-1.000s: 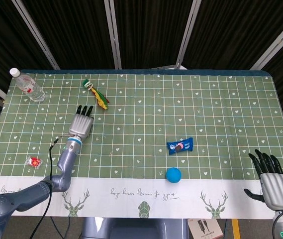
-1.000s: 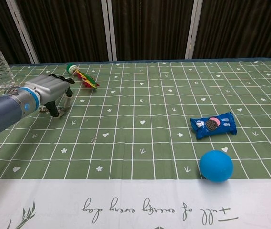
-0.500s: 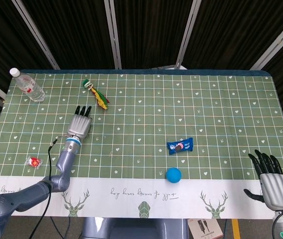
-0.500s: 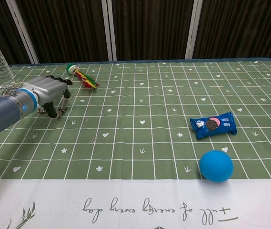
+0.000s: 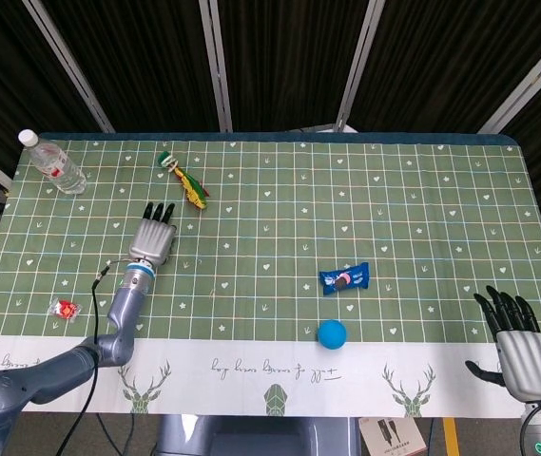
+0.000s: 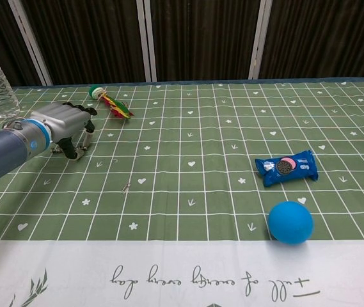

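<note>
Lying just beyond left hand [image 5: 152,242] fingers [image 5: 159,211], toy [image 5: 187,183], untouched

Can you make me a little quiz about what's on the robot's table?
1. True or false: the left hand is holding the blue ball.
2. Which thing lies closest to the left hand? A) the colourful rope toy B) the blue cookie packet C) the water bottle
3. Fill in the missing word: the blue ball lies on the table just in front of the blue cookie ______.

Key
1. False. The left hand holds nothing; the ball lies far off to its right.
2. A. The rope toy lies just beyond its fingertips.
3. packet
</note>
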